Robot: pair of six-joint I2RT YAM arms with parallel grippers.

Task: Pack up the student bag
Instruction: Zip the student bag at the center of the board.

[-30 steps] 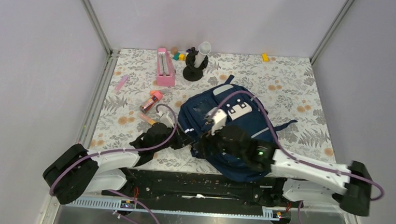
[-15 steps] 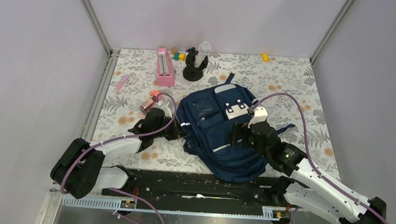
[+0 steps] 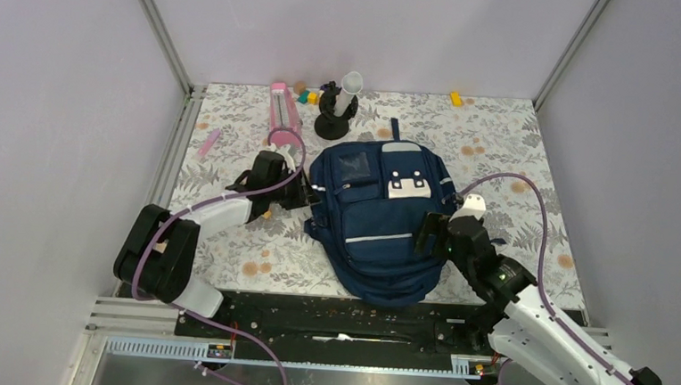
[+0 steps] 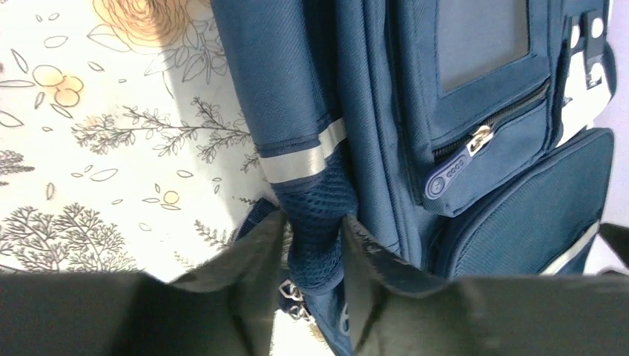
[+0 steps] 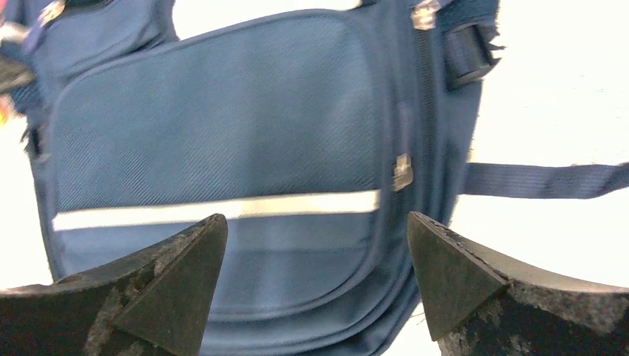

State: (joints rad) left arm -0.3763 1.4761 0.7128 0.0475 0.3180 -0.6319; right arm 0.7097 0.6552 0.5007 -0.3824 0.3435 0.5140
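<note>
The bag (image 3: 374, 239) lies flat on the table (image 3: 501, 140), front side up. Its top points away from me and its bottom is near my bases. It sits between my two arms.

My left gripper (image 4: 315, 245) is at the left side of the bag. Its jaws are narrow. A dark blue mesh part (image 4: 315, 222) of the bag's side sits in the gap, and both fingers (image 4: 252, 256) touch it. I cannot tell if I am squeezing it or just touching it. Just above the mesh is a grey band (image 4: 300, 159). A zip pull (image 4: 452, 167) hangs on a pocket close by.

My right gripper (image 3: 430, 236) hangs over the right side of the bag, low down near the front pocket. Its jaws are wide apart. It holds nothing. In my wrist view the pocket's light stripe (image 5: 222, 210) shows between the two tips, and a blue strap (image 5: 541, 180) lies on the table to the right.

At the far edge of the table there is a pink box (image 3: 284, 113), a black stand (image 3: 331, 120) with a white tube (image 3: 351, 84), and a small yellow block (image 3: 456, 99). They are well apart from my grippers.
</note>
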